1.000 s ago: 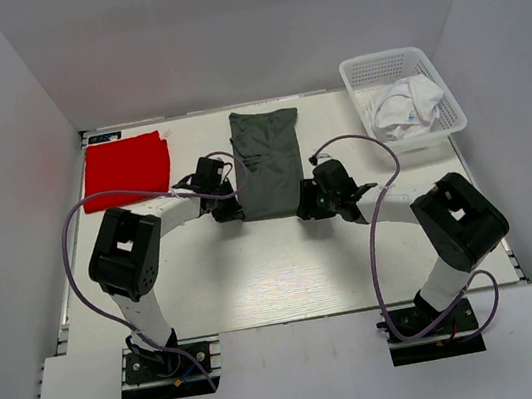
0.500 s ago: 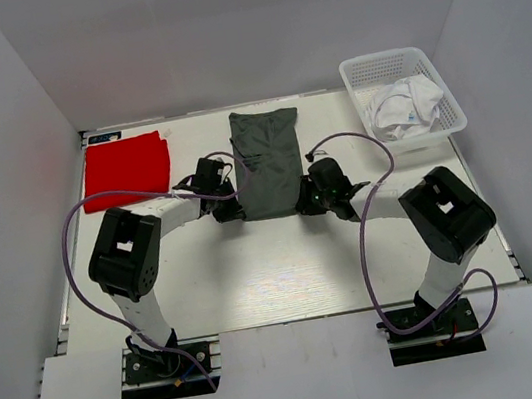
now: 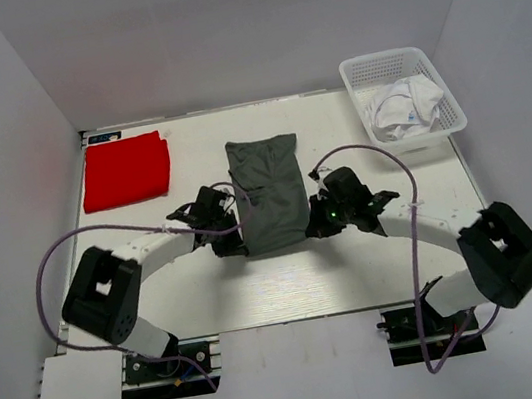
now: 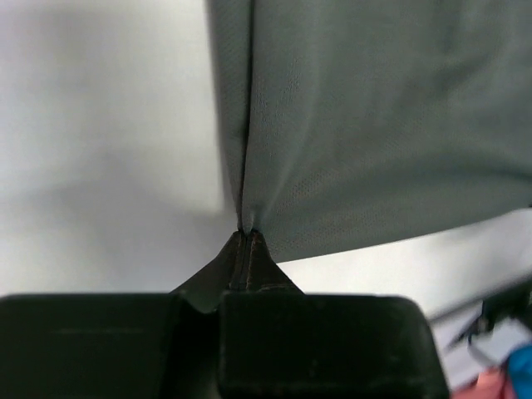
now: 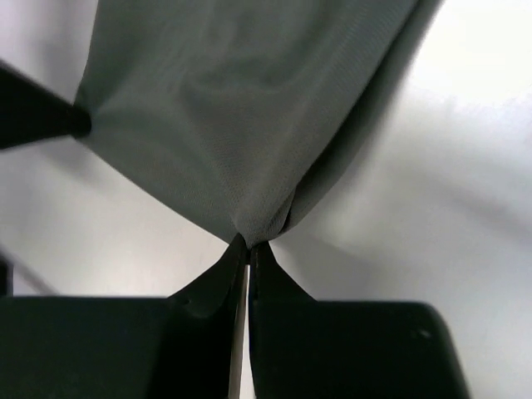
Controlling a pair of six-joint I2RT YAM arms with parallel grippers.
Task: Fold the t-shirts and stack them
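Note:
A dark grey-green t-shirt (image 3: pixel 270 191), folded into a long strip, lies in the middle of the table. My left gripper (image 3: pixel 241 246) is shut on its near left corner, and the left wrist view shows the cloth (image 4: pixel 374 125) pinched at the tips (image 4: pixel 247 233). My right gripper (image 3: pixel 315 224) is shut on the near right corner, where the cloth (image 5: pixel 249 108) bunches into the tips (image 5: pixel 249 243). A folded bright red t-shirt (image 3: pixel 126 169) lies at the back left. White t-shirts (image 3: pixel 401 107) sit crumpled in the basket.
A white mesh basket (image 3: pixel 433 72) stands at the back right corner of the table. White walls close in the table at the left, back and right. Purple cables loop from both arms over the near part of the table.
Both grippers closed on the near corners of the grey-green t-shirt and pulled it toward the near edge. Both arms swung outward and nearer.

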